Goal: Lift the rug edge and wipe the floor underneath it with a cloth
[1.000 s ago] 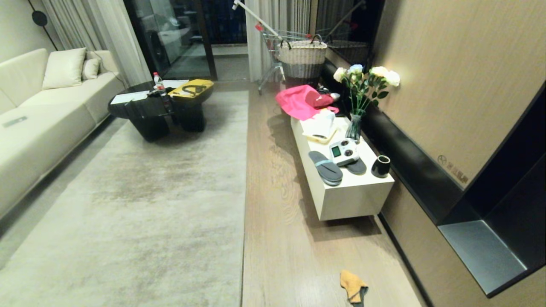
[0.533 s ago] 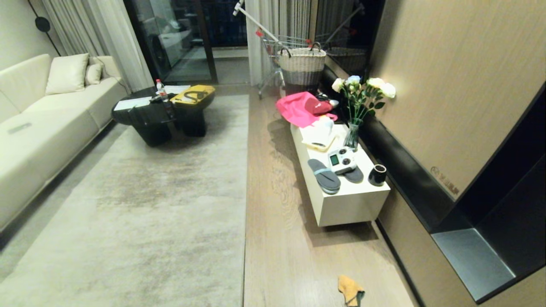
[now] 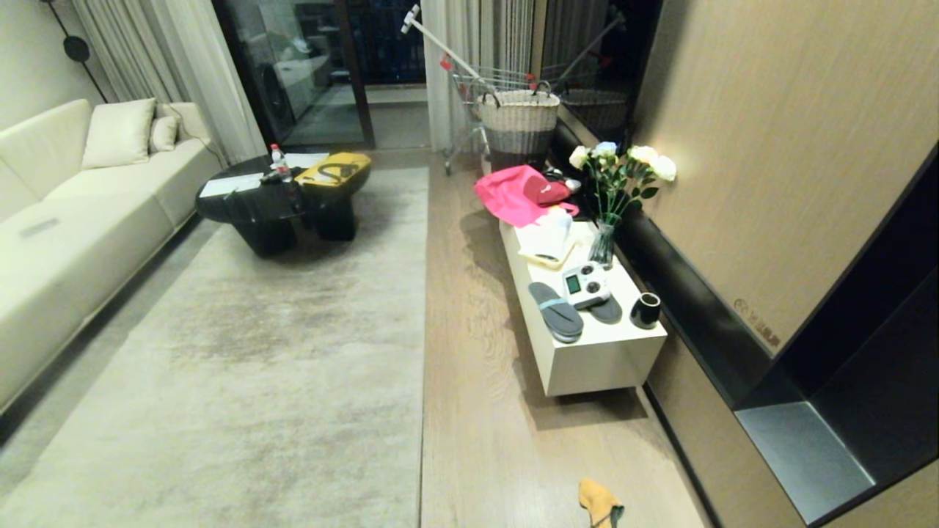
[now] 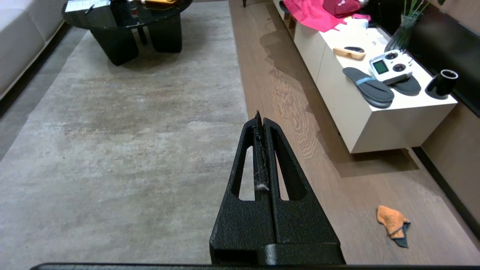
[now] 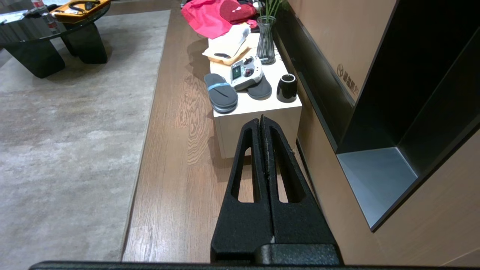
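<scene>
Lying flat along the floor (image 3: 477, 411), the rug edge (image 3: 423, 352) runs straight away from the robot towards the glass doors, its long axis following the wood planks. The pile looks short and the backing thin, so I judge it limp and light at the border though the whole rug is heavy; a pinch right at the border, near the robot, should peel it up. The cloth (image 3: 599, 504) sits crumpled on the bare floor, well apart from the rug edge, near the low white cabinet (image 3: 601, 359); soft, easily bunched, best grabbed at its raised fold. Both claws hang above the floor: left gripper (image 4: 260, 123) pressed fully together, holding nothing, right gripper (image 5: 261, 125) likewise closed and empty.
</scene>
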